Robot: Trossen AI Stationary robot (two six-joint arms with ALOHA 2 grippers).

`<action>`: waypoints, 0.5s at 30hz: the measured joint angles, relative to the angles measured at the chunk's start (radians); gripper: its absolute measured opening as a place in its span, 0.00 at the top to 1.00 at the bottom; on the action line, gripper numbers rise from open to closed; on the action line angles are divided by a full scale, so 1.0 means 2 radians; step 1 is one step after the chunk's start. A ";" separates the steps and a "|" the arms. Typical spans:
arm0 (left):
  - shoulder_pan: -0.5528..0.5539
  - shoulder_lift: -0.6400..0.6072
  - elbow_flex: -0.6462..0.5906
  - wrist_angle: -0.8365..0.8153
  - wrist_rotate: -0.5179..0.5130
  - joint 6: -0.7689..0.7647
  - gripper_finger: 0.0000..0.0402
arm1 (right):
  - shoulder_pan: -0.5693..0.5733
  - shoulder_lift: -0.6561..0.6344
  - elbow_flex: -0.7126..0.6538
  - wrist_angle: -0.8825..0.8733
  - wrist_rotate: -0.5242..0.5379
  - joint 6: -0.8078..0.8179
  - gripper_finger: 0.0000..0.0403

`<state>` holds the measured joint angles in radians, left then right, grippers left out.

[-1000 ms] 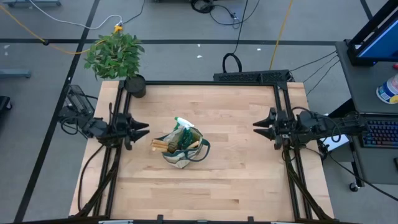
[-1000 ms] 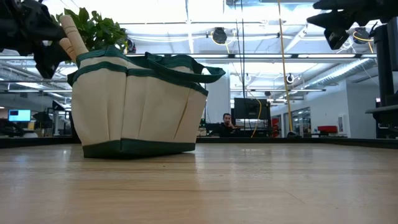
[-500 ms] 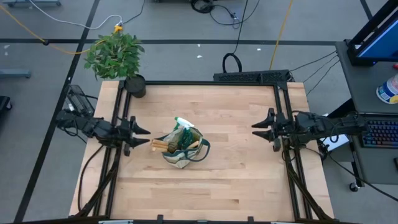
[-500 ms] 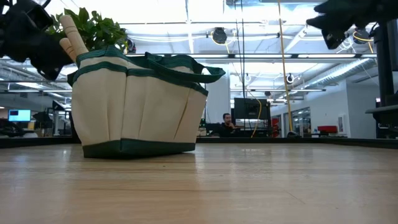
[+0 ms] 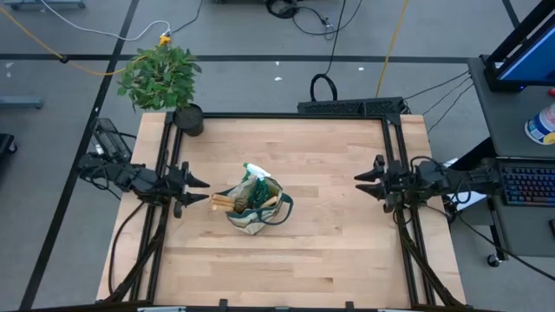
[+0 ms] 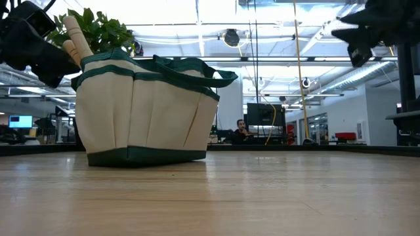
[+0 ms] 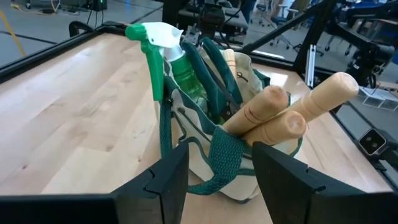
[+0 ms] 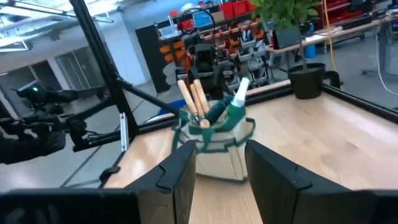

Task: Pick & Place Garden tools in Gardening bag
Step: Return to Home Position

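The beige gardening bag with dark green trim stands on its flat base at the middle of the table; it also shows in the low view. Wooden tool handles and the green spray bottle with white trigger stick out of its top. My left gripper is open and empty, just left of the bag above the table's left edge. My right gripper is open and empty above the table's right edge, far from the bag.
A potted green plant in a black pot stands at the table's far left corner. Black frame rails run along the table's left, right and far edges. A person sits in the room beyond the table.
My left gripper has dipped a little. My right gripper has stayed about where it was. The bag and the tools have stayed still.
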<state>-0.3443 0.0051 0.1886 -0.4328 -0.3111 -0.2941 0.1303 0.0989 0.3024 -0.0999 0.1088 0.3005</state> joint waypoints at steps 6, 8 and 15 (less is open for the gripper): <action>0.000 0.000 0.000 0.000 0.000 0.011 0.55 | 0.000 -0.049 -0.062 0.004 0.012 0.030 0.68; 0.000 0.000 0.000 0.000 0.000 0.011 0.55 | 0.000 -0.048 -0.081 0.011 0.012 0.045 0.68; 0.000 0.000 0.000 -0.002 -0.002 0.029 0.55 | 0.000 -0.048 -0.128 0.052 0.008 0.072 0.68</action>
<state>-0.3443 0.0051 0.1890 -0.4370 -0.3157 -0.2367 0.1303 0.0034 0.0459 0.0042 0.1256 0.4447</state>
